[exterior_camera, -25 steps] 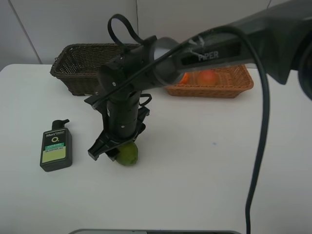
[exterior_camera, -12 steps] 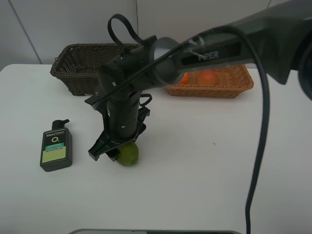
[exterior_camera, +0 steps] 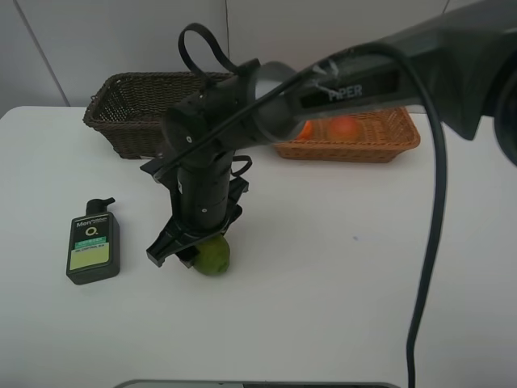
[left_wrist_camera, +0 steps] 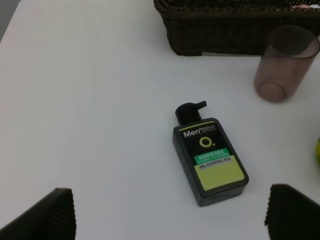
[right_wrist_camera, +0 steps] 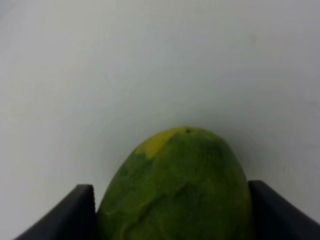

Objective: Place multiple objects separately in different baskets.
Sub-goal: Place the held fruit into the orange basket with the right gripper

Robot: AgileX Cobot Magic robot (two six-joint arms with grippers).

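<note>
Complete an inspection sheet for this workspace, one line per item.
Surface: white table, no spills seen.
Job's things: green citrus on the table; dark green pump bottle lying flat; pink cup upright beside dark basket; orange fruit in tan basket.
Clutter: nothing seen.
Grippers: right gripper closed around the green citrus; left gripper open above the table.
Cables: black cable hanging from the right arm.
Surroundings: pale wall.

High overview, right wrist close on citrus (right_wrist_camera: 175,185)

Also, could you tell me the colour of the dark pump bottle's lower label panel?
Yellow-green, on the dark pump bottle; clearest in the left wrist view.
</note>
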